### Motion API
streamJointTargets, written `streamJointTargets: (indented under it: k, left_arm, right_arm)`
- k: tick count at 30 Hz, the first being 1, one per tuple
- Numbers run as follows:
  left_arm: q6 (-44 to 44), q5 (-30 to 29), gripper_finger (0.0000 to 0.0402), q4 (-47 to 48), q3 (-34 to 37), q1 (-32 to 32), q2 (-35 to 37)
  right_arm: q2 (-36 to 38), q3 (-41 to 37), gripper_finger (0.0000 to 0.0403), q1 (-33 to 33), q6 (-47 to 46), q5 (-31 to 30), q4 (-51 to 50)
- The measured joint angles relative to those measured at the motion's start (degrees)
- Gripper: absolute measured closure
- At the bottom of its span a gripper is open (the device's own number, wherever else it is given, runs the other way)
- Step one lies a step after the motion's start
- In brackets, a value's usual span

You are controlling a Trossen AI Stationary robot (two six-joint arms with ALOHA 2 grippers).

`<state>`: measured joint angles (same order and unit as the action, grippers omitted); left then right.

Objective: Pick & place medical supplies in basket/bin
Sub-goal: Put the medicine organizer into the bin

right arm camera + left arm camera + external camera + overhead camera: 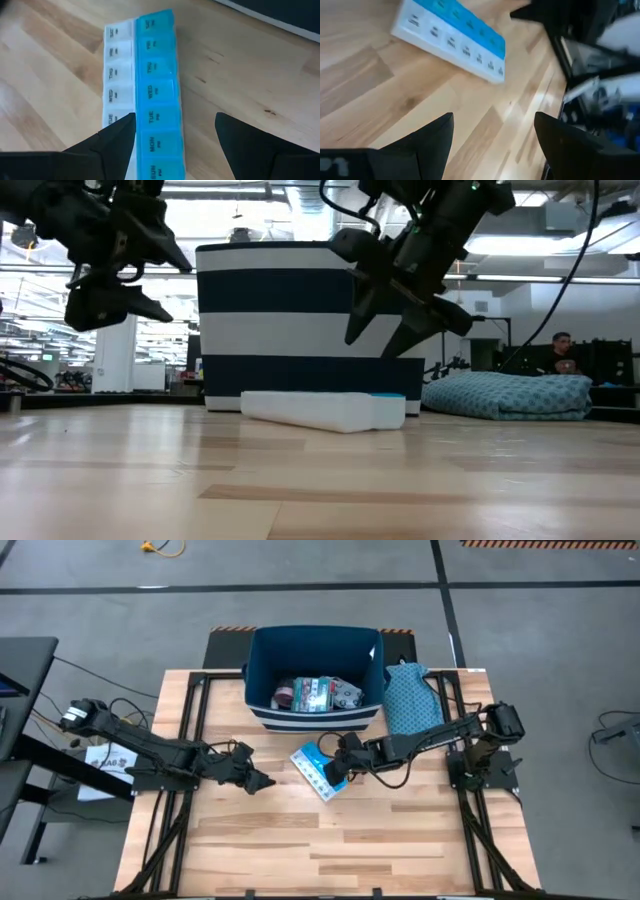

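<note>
The bare wooden counter [320,480] lies nearest in the low view, and on it sits a blue and white weekly pill box [318,769], just in front of the big navy bin [315,645] with white stripes. The pill box is not in the bin yet, so it seems to be the one thing left to move. Some supplies [318,693] already lie inside the bin. The right gripper [175,132] hangs right above the pill box with its fingers wide and holds nothing. The left gripper [262,781] is in motion to the left of the pill box, also wide and holding nothing. A teal dotted cloth [408,695] lies to the right of the bin.
</note>
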<state>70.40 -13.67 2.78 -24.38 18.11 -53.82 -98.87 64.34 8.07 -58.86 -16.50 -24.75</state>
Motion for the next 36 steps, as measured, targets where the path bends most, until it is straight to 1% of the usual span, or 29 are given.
streamJointTargets:
  k: [2,6,8,12,14,16,18,21,26,29,31,34,36]
  left_arm:
    - [-4.12,2.16,0.0134,-1.95,0.0,0.02,-1.5]
    - [-18.0,9.45,0.0134,-8.77,0.0,0.02,-4.83]
    - [-23.49,12.34,0.0134,-11.06,-0.02,-0.07,-6.52]
    - [-30.94,13.71,0.0134,-11.12,-0.02,-0.87,-9.08]
    - [-33.15,13.85,0.0134,-9.82,-0.02,-1.37,-10.51]
    - [-33.59,13.55,0.0134,-9.79,-0.02,-2.06,-12.31]
    - [-32.66,12.04,0.0134,-9.81,-0.02,-2.98,-14.27]
    - [-28.39,9.04,0.0134,-9.96,-0.04,-4.72,-17.68]
    - [-23.62,8.31,0.0134,-11.0,-0.04,-6.84,-23.43]
    - [-23.06,8.78,0.0134,-14.66,-0.04,-6.99,-26.34]
    - [-23.69,9.46,0.0134,-18.99,-0.09,-6.96,-28.06]
    - [-23.79,10.02,0.0134,-23.06,-0.11,-7.06,-29.62]
    - [-23.77,10.01,0.0134,-23.99,-0.13,-7.36,-29.85]
  right_arm:
    - [0.0,0.0,0.0137,-0.1,2.4,1.48,0.08]
    - [0.01,0.0,0.0137,-0.78,9.06,5.91,0.13]
    - [0.02,0.0,0.0137,-1.19,12.54,8.72,0.07]
    - [0.04,0.0,0.0137,-1.83,17.4,11.71,-0.15]
    - [0.04,0.0,0.0137,-2.22,18.61,12.2,-0.16]
    - [0.04,0.0,0.0137,-2.71,18.81,12.31,-0.43]
    - [0.04,0.0,0.0137,-3.5,18.81,12.16,-0.52]
    - [0.07,0.0,0.0137,-4.75,18.38,11.32,-1.07]
    - [0.07,0.0,0.0137,-6.52,14.55,8.97,-2.73]
    - [0.07,-0.02,0.0137,-7.03,13.88,8.93,-1.58]
    - [0.07,-0.02,0.0137,-6.84,14.99,8.93,0.43]
    - [0.07,-0.02,0.0137,-6.55,16.98,9.08,2.57]
    - [0.01,0.0,0.0137,-6.55,17.32,9.17,2.54]
